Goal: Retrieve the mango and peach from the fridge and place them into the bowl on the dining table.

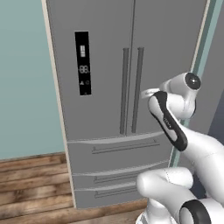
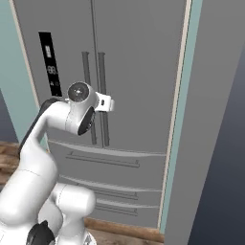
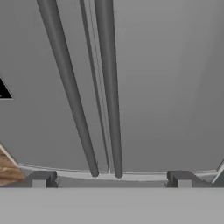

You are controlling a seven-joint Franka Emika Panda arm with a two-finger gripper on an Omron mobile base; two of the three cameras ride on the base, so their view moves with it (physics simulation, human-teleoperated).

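Observation:
The fridge [image 1: 105, 65] [image 2: 139, 72] stands right ahead, tall and grey, with both doors shut. A black display panel [image 1: 82, 62] sits on its left door. My gripper [image 3: 111, 179] is open, its fingertips [image 3: 41, 178] wide apart with nothing between them. It faces the two vertical bar handles [image 3: 109, 87] from a short distance, roughly level with the right door's handle [image 1: 139, 87]. The mango and the peach are hidden behind the shut doors. The bowl and the dining table are out of view.
Below the doors are drawers [image 1: 113, 153] with horizontal bar handles. A teal wall [image 1: 26, 87] and wooden floor [image 1: 30, 175] lie to the fridge's left. A tall dark grey panel [image 2: 215, 143] stands close on the right.

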